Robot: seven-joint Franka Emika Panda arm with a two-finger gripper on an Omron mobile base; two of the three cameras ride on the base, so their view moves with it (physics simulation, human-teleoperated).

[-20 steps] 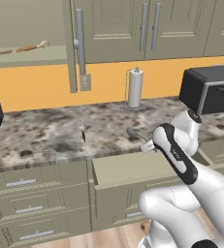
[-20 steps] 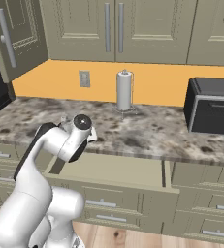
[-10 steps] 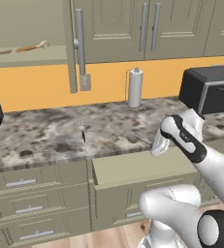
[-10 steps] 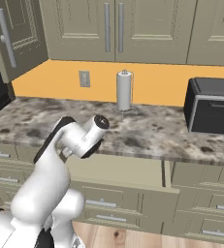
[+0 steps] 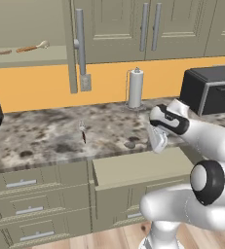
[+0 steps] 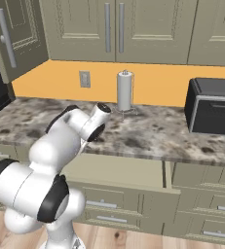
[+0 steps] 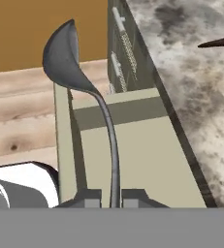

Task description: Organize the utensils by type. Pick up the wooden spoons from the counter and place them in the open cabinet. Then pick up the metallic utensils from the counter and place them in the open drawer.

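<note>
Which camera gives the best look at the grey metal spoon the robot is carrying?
The hand view: the metal spoon rises from the gripper, bowl and curved handle sharp, above the open drawer. In the left base view the hand sits over the drawer, spoon hard to make out; in the right base view the arm blocks it.

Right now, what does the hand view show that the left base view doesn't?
Hand view: the grey metal spoon, its handle pinched in the shut gripper, bowl raised over the open drawer. Left base view: two wooden spoons on the cabinet shelf, a paper towel roll, a black appliance. Both: the drawer and the stone counter.
</note>
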